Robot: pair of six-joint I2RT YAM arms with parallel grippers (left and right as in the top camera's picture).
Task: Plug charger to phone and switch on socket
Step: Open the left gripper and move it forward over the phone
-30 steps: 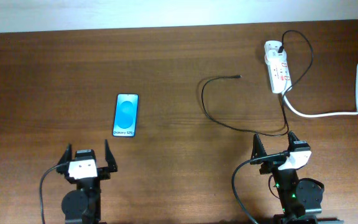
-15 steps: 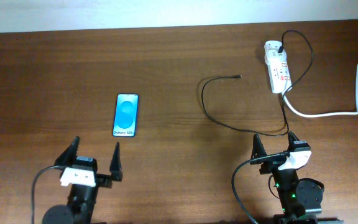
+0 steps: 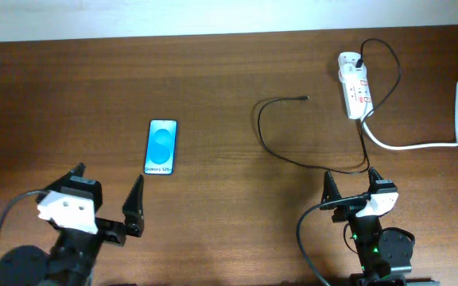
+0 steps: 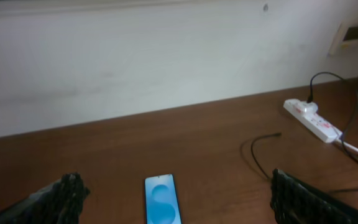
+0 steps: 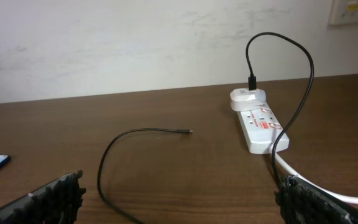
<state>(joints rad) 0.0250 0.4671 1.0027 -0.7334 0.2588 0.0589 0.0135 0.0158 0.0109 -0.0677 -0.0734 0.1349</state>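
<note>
The phone (image 3: 161, 147) lies flat and screen-up on the table (image 3: 213, 222), a little ahead of the left gripper (image 3: 108, 176) and touching neither finger. In the left wrist view it sits low between the two fingers, whose jaws stand wide apart on nothing. The charger (image 3: 262, 135) has its plug tip loose on the wood, well apart from the phone and nearer the socket (image 3: 355, 85). From there the cable curls back in a loop, passes just ahead of the right gripper (image 3: 351, 176), then arcs up to a white adapter (image 3: 348, 59) at the socket's far end. The right jaws are likewise spread and hold nothing. A thick white lead (image 3: 420, 145) runs from the socket's near end off the right edge. The table is dark brown wood with visible grain, set against a plain pale wall (image 4: 135, 62) that carries a small plate (image 4: 352, 34) at the right. In all: one phone, one black cable, one socket, one white lead, two grippers.
</note>
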